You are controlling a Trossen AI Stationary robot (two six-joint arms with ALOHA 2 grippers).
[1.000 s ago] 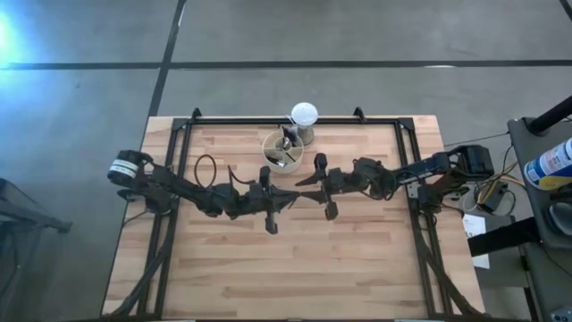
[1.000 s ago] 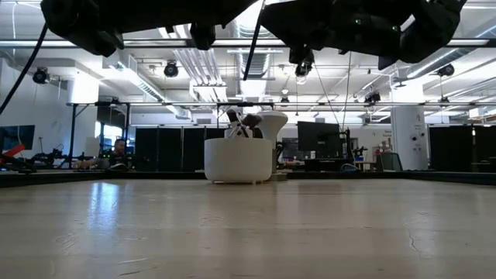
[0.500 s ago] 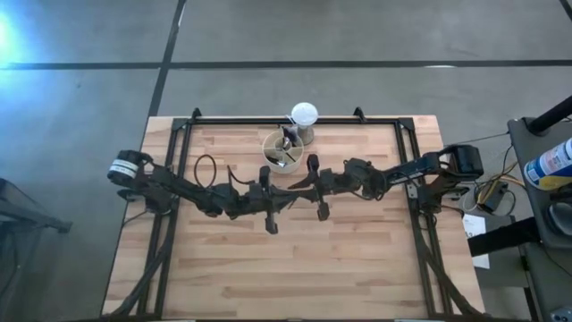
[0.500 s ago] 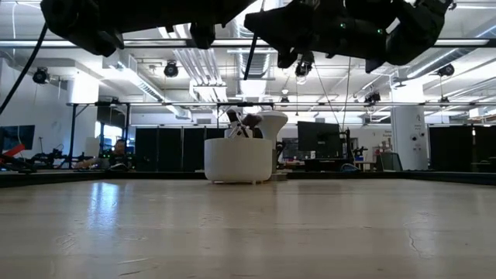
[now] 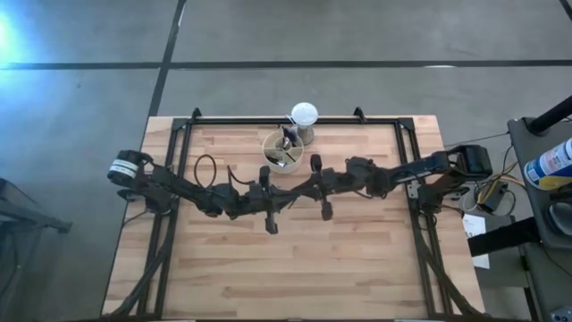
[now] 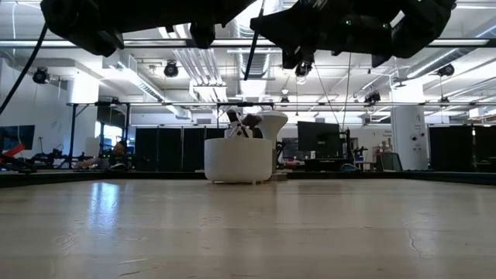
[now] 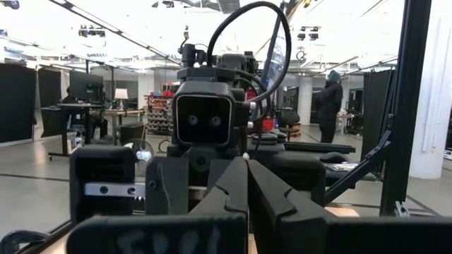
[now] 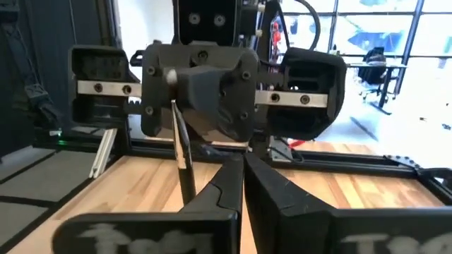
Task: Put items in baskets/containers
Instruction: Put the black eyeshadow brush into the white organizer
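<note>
High view: cream round organiser (image 5: 282, 149) sits on the wooden table (image 5: 357, 259) near its far edge, touching or just beside the white ball on a stand (image 5: 304, 117). Inside the organiser: a cluster of dark-handled brushes (image 5: 287, 143), heads up; which compartment, cannot tell. Both arms meet nose to nose just on the near side of the organiser. Left gripper (image 5: 290, 198) and right gripper (image 5: 308, 190) almost touch at the tips. No loose brushes visible on the tabletop.

Low view: organiser (image 6: 239, 160) stands upright on the table (image 6: 248, 232), ball stand just behind it. Brush heads (image 6: 243, 122) poke above the rim, leaning slightly. A thin dark brush (image 6: 254, 48) hangs from the arms overhead, above the organiser, long axis near vertical with a slight tilt. Which gripper holds it is unclear here.

Left wrist view: left fingers (image 7: 229, 190) pressed together, the pale tip of a thin item visible between them. Right arm's wrist block faces it, close.

Right wrist view: right fingers (image 8: 261, 185) pressed together, nothing seen between them. A thin brush (image 8: 182, 152) hangs near vertical from the left gripper's closed tips, just beside the right fingers.
</note>
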